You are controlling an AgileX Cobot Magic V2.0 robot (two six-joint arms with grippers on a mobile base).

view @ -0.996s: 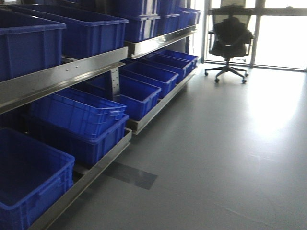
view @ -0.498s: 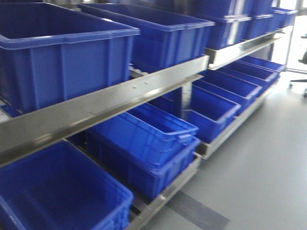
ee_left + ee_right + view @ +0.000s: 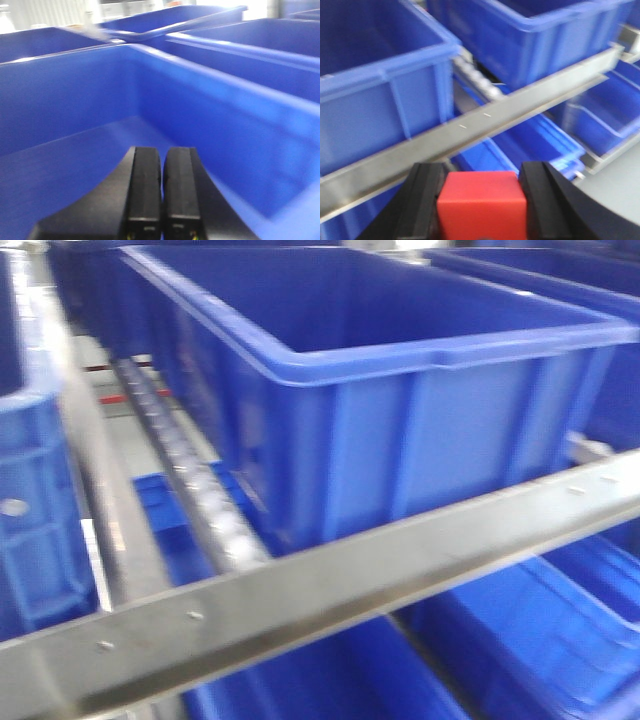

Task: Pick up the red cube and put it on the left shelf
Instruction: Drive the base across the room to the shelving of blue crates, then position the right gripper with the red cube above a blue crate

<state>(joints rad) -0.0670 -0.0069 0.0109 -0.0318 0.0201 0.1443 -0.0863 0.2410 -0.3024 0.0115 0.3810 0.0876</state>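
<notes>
Now left shelf (image 3: 300,592) far closer; right tool (image 3: 482,192) clamps red cube (image 3: 482,207); left tool (image 3: 162,187) closed, empty.

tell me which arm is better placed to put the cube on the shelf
Right: the right fingers hold the red cube, facing the shelf rail. The left fingers are shut, empty, over a blue crate.

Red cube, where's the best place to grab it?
By two opposite flat sides, squeezing in from left and right. Those faces are flat and parallel, so nothing slips. The right gripper holds the red cube that way, top face showing.
</notes>
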